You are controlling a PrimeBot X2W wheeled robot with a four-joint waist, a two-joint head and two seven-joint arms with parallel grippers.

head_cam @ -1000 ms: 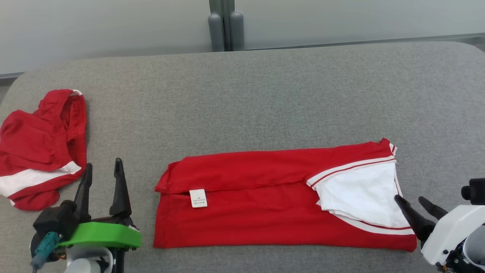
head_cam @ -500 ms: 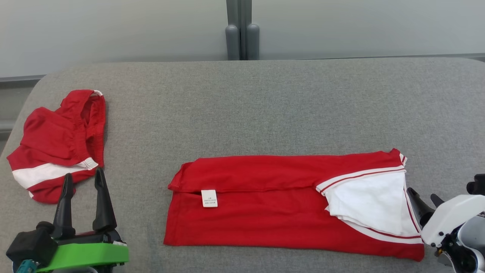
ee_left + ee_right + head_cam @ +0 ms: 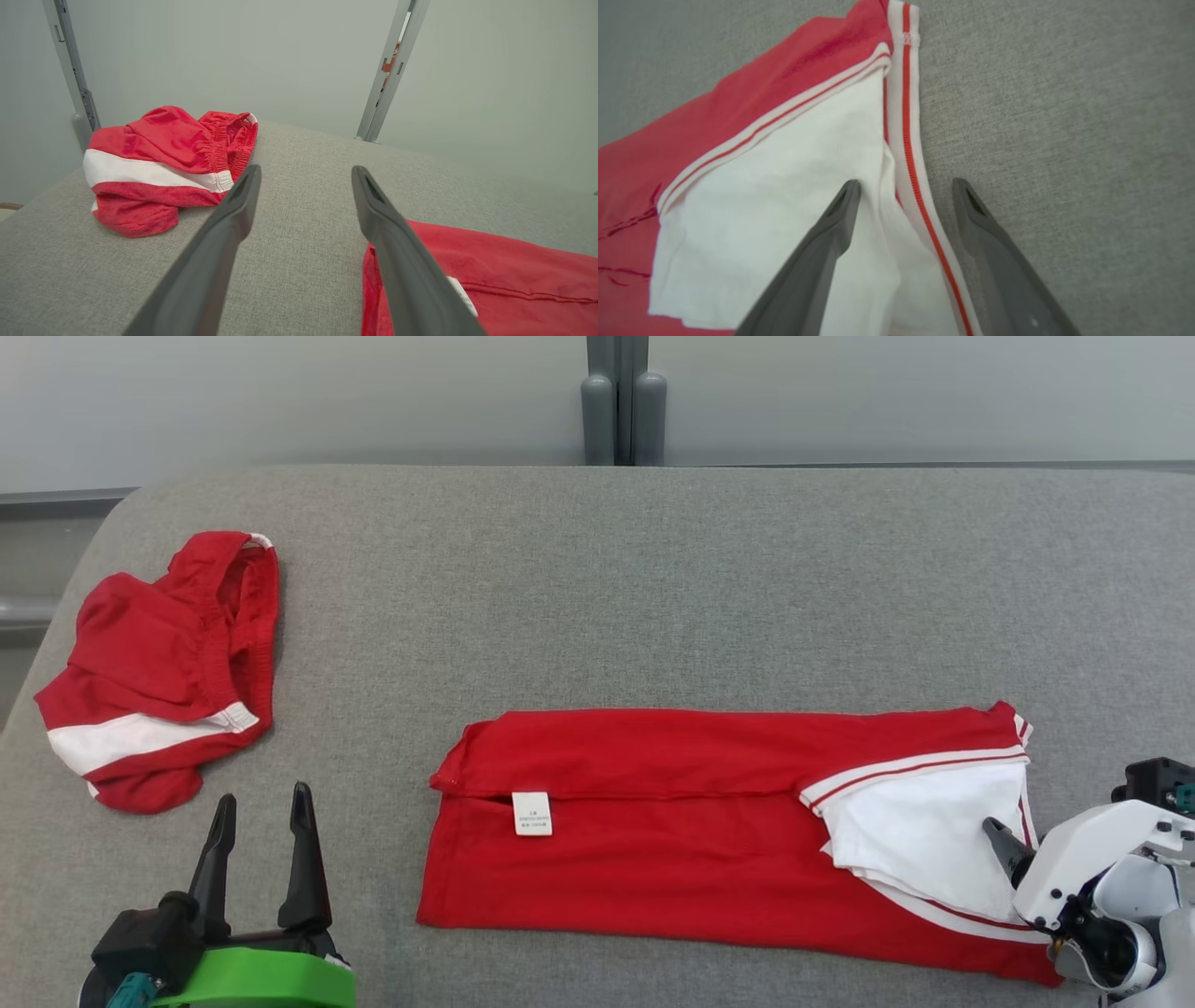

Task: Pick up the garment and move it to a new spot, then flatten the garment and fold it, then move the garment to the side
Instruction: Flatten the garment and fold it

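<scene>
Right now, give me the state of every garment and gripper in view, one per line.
folded red garment: folded lengthwise, lying flat, white panel showing at its right end.
red shorts: crumpled in a heap, not folded.
left gripper: jaws open, empty, between the two garments.
right gripper: jaws open, astride the folded red garment's striped edge, gripping nothing.

One small white rectangular fabric label (image 3: 532, 813) on the folded red cloth garment (image 3: 653, 887) bears print too small to read.

Bright even light, soft shadows, sharp, wide-angle wrist distortion
</scene>
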